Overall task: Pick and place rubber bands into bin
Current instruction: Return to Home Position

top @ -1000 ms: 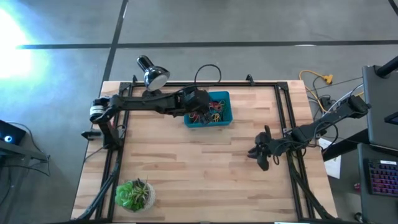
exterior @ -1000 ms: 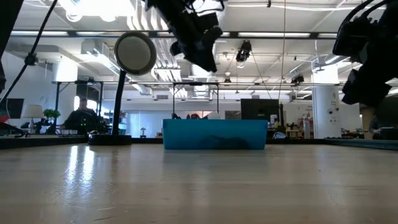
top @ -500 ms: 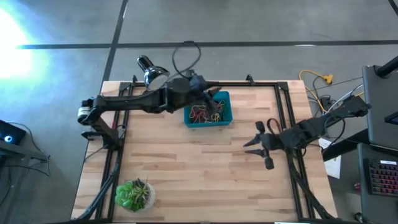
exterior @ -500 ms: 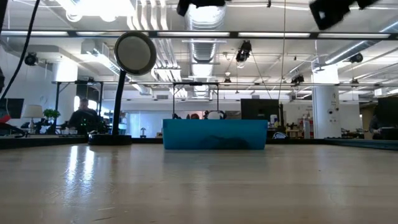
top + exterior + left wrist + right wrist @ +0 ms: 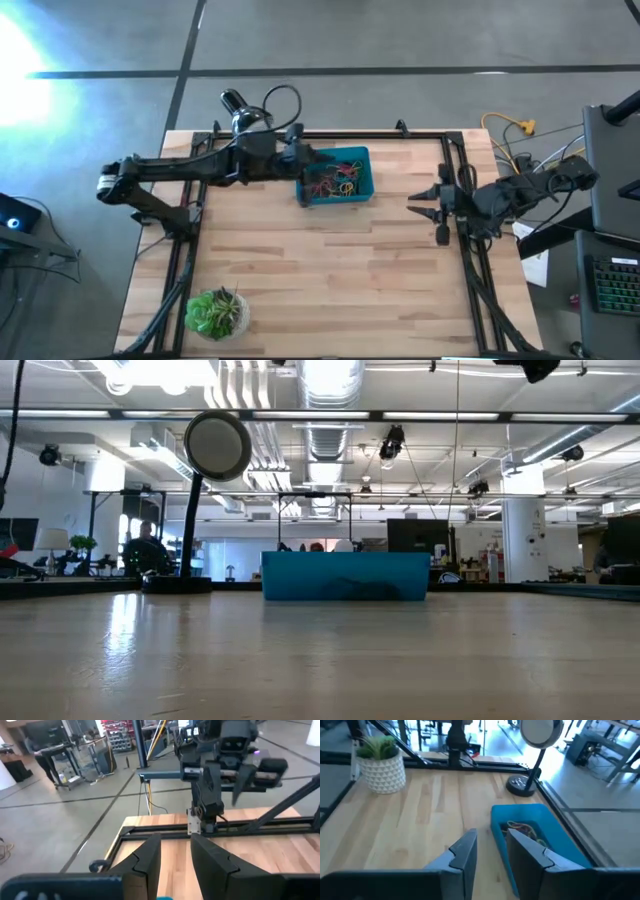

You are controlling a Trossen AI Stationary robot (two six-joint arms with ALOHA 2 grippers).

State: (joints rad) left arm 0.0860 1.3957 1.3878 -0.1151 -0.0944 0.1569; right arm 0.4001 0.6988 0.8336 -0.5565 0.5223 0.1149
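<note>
The teal bin (image 5: 335, 177) sits at the table's far middle, with several coloured rubber bands (image 5: 338, 184) lying loose inside it; they also show in the right wrist view (image 5: 522, 829). My left gripper (image 5: 303, 163) hangs high over the bin's left wall, pointing almost level toward the table's right, open, with nothing between its fingers (image 5: 176, 857). My right gripper (image 5: 422, 208) is raised near the table's right side, pointing left toward the bin, open and holding nothing (image 5: 490, 855). In the low view the bin (image 5: 345, 577) stands on the table.
A desk lamp (image 5: 245, 115) stands at the far left to the left of the bin. A potted plant (image 5: 215, 312) sits at the near left corner. Black frame rails (image 5: 465, 200) run along the table's sides. The bare wood (image 5: 330, 270) in the near middle is free room.
Both grippers have risen well above the table. My left gripper has tipped up to almost level. My right gripper has gone toward the right and far edges and rolled about its own axis.
</note>
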